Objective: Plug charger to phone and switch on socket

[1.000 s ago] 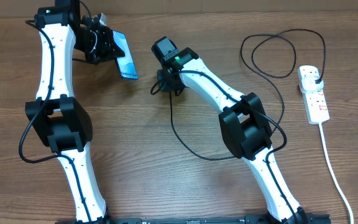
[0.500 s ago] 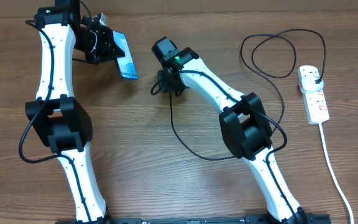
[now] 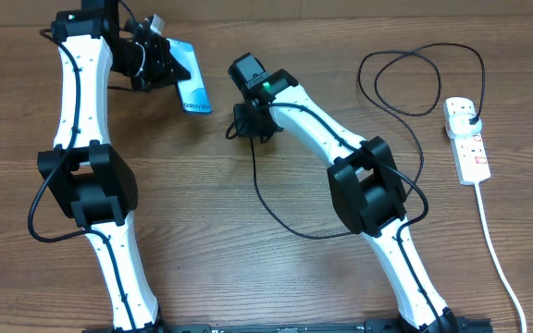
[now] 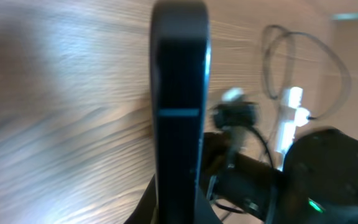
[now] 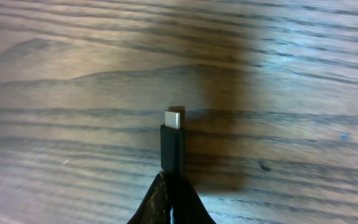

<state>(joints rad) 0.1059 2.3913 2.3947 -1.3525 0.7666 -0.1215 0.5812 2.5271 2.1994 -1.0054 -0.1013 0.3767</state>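
Phone in my left, charger tip in my right

My left fingers (image 3: 165,63) are clamping the phone (image 3: 191,85) near the far edge of the tabletop (image 3: 276,277). My right fingers (image 3: 248,125) are pinching the charger (image 5: 173,146) just right of it, with open wood sitting between them. Overhead is showing the socket (image 3: 466,139) well off by the right edge; my right wrist is only catching the connector tip over wood grain.
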